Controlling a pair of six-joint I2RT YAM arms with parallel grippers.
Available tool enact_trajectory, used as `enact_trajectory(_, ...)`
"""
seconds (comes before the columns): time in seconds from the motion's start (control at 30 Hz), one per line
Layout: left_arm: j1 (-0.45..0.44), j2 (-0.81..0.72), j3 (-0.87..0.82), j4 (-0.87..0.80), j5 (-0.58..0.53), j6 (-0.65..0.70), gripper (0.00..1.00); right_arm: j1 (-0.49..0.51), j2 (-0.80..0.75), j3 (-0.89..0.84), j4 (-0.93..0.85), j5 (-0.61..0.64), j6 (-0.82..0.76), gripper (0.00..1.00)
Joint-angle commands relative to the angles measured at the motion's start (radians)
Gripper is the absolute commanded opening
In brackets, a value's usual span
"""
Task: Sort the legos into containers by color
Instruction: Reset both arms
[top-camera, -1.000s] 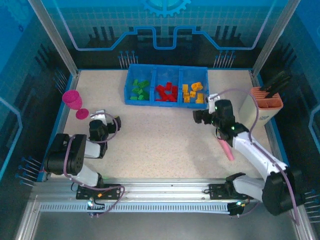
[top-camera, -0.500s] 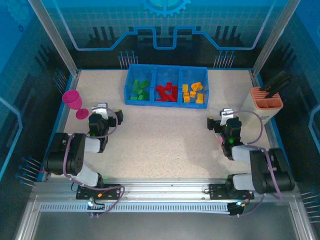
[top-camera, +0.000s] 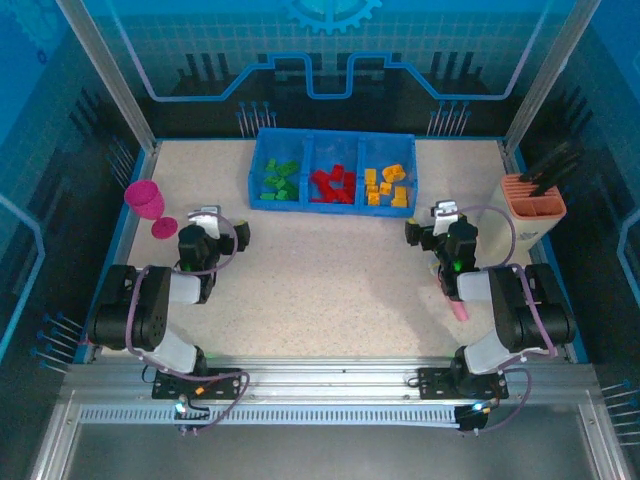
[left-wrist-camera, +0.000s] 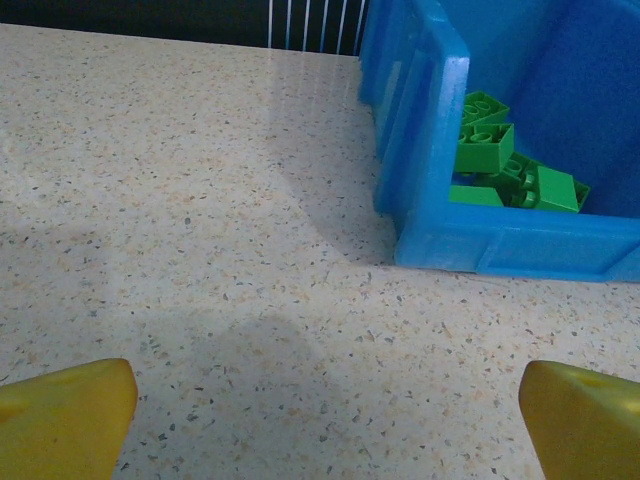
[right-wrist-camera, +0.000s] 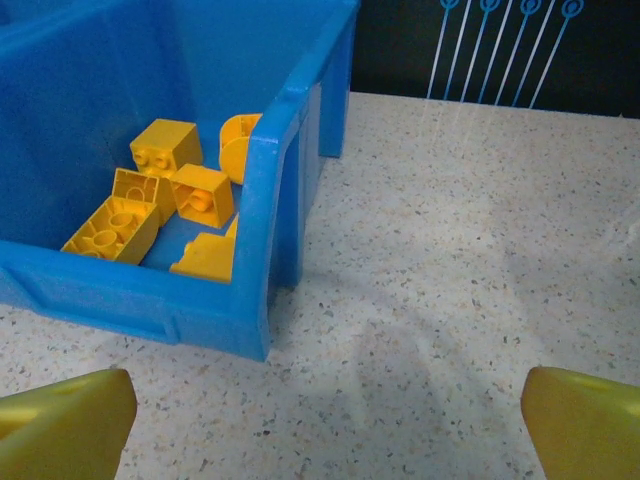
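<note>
Worktop (top-camera: 320, 290) with left gripper (top-camera: 212, 224) at left, jaws apart, empty; blue tray (top-camera: 300, 207) at far centre, its left, middle and right compartments holding green legos (top-camera: 279, 180), red legos (top-camera: 333, 184), yellow-orange legos (top-camera: 385, 186); right gripper (top-camera: 440, 222) at right, jaws apart, empty

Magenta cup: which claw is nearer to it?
Left. The left claw is close beside the cup; the right claw is across the table, near the holder.
</note>
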Motion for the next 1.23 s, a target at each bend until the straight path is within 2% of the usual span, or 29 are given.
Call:
enact_trajectory(0.0, -0.004, 0.0, 0.019, -0.003, 0.026, 0.015, 0.99, 0.002, 0.0, 0.0, -0.011, -0.012, -0.021, 1.0)
enact_trajectory(1.2, -0.005, -0.001, 0.019, -0.003, 0.025, 0.015, 0.99, 0.007, 0.001, 0.005, -0.018, -0.031, -0.031, 1.0)
